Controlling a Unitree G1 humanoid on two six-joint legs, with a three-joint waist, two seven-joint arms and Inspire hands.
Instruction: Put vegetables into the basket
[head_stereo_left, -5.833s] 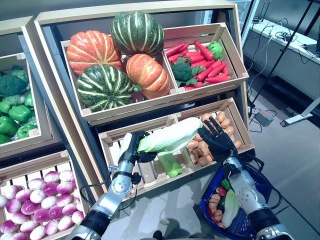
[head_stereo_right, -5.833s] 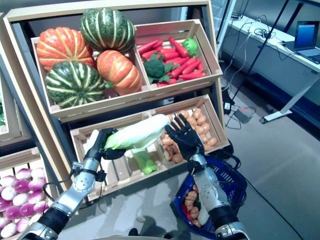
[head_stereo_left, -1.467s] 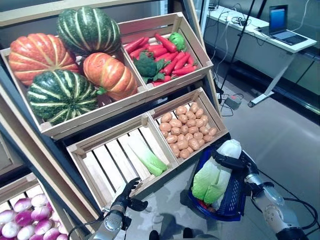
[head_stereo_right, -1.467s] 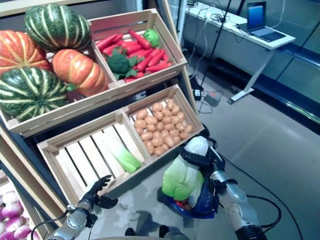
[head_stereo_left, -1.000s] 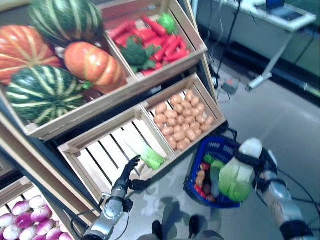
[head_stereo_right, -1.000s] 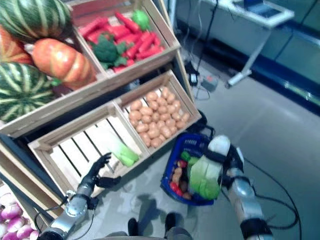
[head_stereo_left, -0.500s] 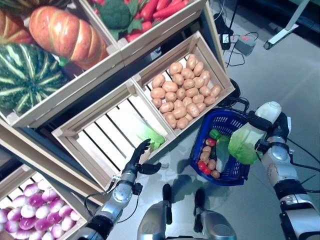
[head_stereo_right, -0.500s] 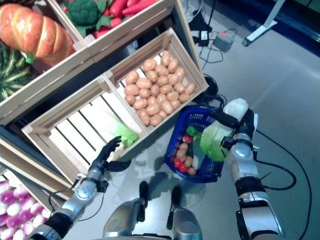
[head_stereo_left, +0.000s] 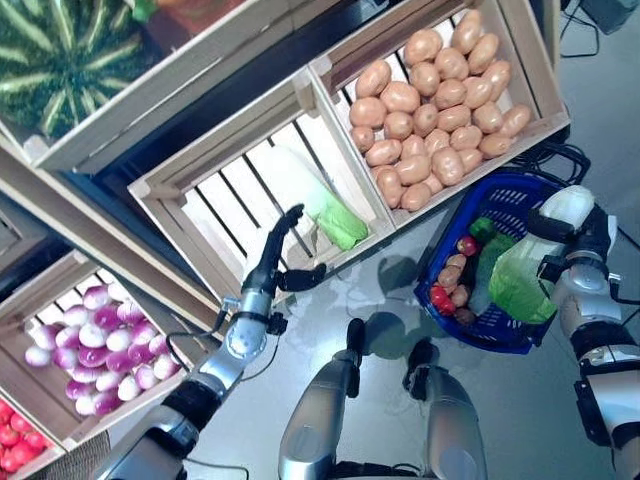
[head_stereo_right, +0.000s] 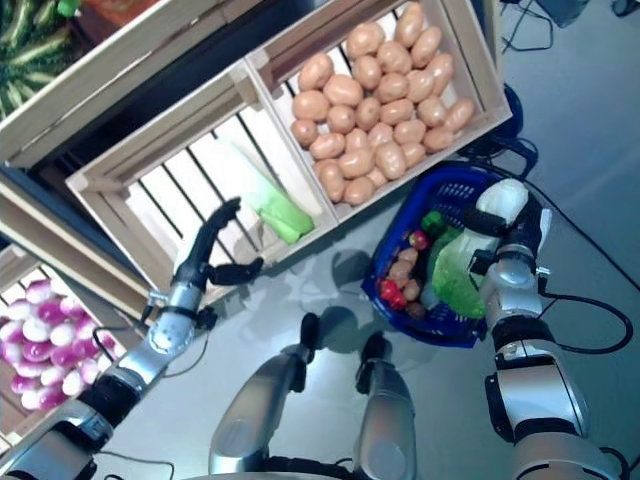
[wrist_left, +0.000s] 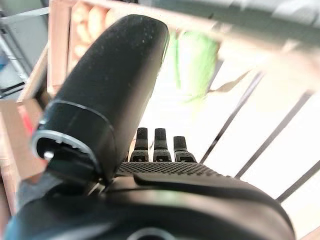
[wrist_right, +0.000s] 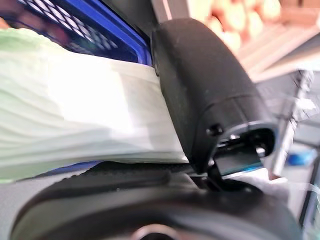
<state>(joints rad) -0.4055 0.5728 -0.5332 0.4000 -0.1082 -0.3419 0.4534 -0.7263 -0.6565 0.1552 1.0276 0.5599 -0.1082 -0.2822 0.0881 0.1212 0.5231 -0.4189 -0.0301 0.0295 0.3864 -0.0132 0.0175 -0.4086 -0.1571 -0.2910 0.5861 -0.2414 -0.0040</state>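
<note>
Eye views: my right hand (head_stereo_left: 578, 238) grasps a cabbage (head_stereo_left: 520, 276), fingers clamped round it, over the blue basket (head_stereo_left: 520, 335); left hand (head_stereo_right: 205, 262) hangs released, beside the slatted crate. Right wrist view: the cabbage (wrist_right: 75, 125) sits just above the basket rim, so I'd lower its leafy end inside before letting go.

A wooden display stand (head_stereo_left: 180, 190) of slanted slatted crates rises from a smooth grey floor (head_stereo_left: 520, 420). Its middle crate (head_stereo_right: 150, 200) is mostly bare slats; the crate to that one's right holds potatoes (head_stereo_left: 430, 110), the one lower left holds purple-and-white turnips (head_stereo_left: 90, 350), a striped green pumpkin (head_stereo_left: 70, 50) lies above
</note>
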